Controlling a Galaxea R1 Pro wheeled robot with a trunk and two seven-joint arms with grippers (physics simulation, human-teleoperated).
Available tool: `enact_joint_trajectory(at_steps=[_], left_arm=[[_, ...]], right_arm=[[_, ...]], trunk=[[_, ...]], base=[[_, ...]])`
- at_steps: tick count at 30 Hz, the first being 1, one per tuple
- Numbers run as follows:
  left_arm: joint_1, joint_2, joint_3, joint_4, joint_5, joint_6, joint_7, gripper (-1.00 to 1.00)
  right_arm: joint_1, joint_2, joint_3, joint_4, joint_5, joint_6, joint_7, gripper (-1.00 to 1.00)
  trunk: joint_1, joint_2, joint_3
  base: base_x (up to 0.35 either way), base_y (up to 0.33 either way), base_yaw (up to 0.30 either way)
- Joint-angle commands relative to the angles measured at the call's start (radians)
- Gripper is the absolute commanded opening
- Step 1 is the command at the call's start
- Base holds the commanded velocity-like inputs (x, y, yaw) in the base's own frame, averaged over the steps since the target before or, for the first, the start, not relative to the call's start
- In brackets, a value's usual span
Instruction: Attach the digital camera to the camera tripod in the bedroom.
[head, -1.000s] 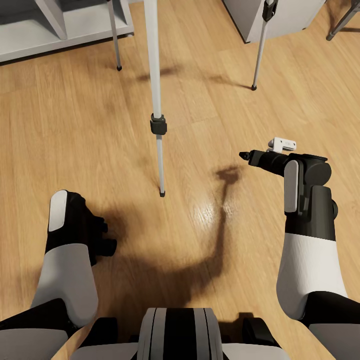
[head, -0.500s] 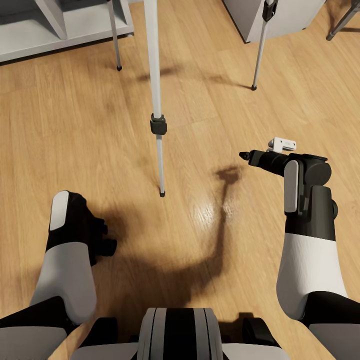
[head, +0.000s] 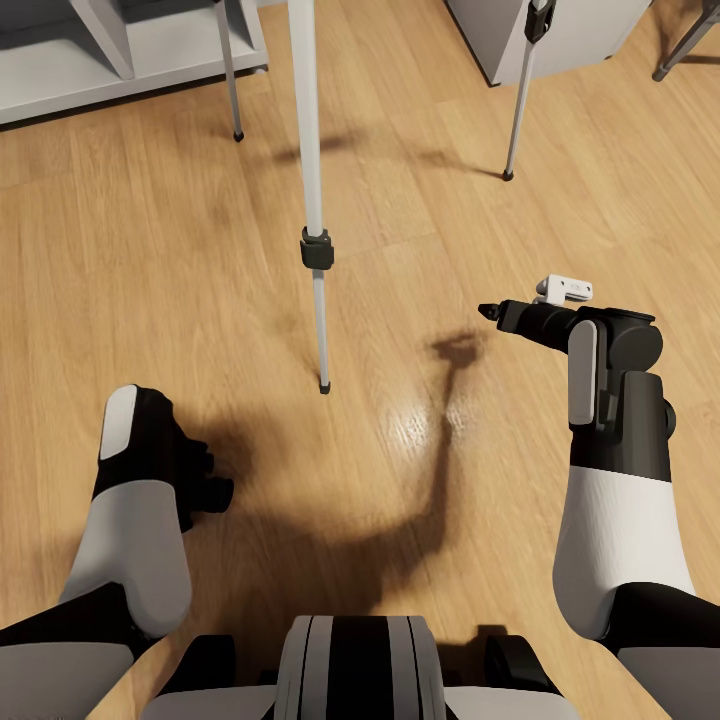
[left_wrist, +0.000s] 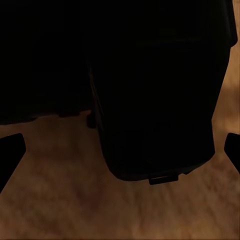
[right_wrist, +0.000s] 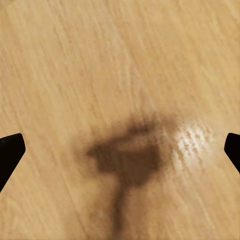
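Nothing moved; camera tripod (head: 317, 250) head cut off; both jaws spread, empty.

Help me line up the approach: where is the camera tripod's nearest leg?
In the head view, the camera tripod has its nearest leg planted on the wood floor ahead, centre-left, between both arms.

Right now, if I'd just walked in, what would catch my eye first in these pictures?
Probably the camera tripod: thin silver-white legs with black collars, standing on the wood-plank floor straight ahead of the robot. Next, the right hand, held out low over the boards and casting a dark, arm-shaped shadow beside a bright glint. In the left wrist view a big black shape sits right in front of the lens.
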Motion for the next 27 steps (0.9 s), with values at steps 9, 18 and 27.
enact_joint_trajectory(at_steps=[9,18,27], left_arm=[[-0.005,-0.001,0.008,0.011,0.002,0.001,-0.011,1.0],[-0.007,0.0,0.009,0.034,0.004,0.001,-0.035,1.0],[-0.009,0.001,0.01,0.048,0.03,0.001,-0.058,1.0]], right_arm=[[-0.001,0.001,-0.002,-0.001,-0.004,0.004,0.001,1.0],[-0.001,0.001,-0.002,-0.001,-0.004,0.004,0.001,1.0],[-0.001,0.001,-0.002,-0.001,-0.004,0.004,0.001,1.0]], trunk=[[0.0,0.0,-0.001],[0.0,0.0,-0.001],[0.0,0.0,-0.001]], base=[[0.0,0.0,0.0],[0.0,0.0,0.0],[0.0,0.0,0.0]])
